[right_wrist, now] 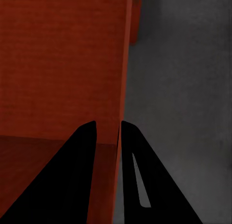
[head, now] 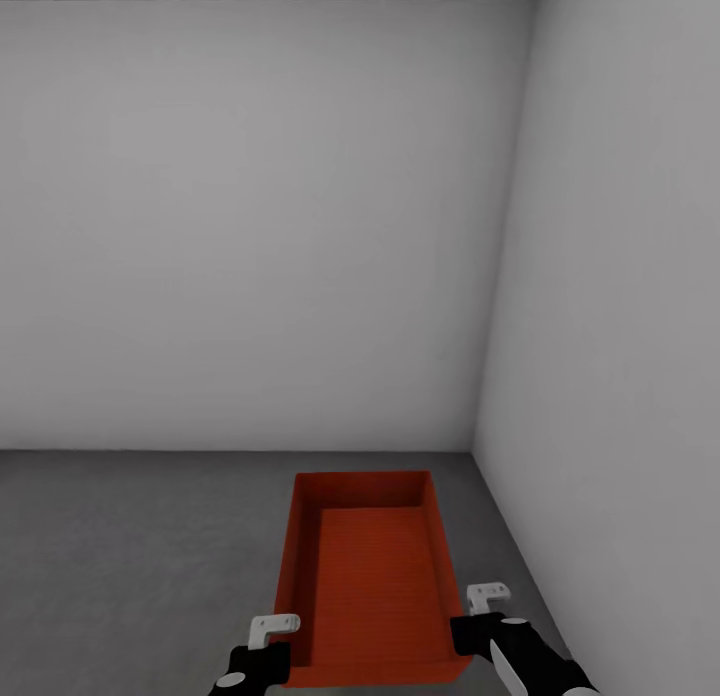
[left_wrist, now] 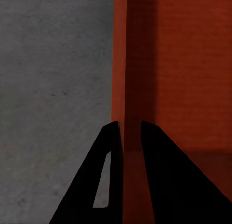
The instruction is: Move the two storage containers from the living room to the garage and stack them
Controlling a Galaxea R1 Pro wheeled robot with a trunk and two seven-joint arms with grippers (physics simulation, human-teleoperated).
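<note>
Your left gripper (left_wrist: pixel 126 137) pinches the bin's (head: pixel 375 576) left wall between its fingers, and your right gripper (right_wrist: pixel 107 134) clamps the right wall likewise. The wrist views show each wall in the grip; the head view shows the whole bin over the floor (head: pixel 130 546), near the corner of grey walls (head: pixel 300 226).

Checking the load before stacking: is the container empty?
Empty: the container shows only its bare ribbed bottom, each hand pinching a side wall.
</note>
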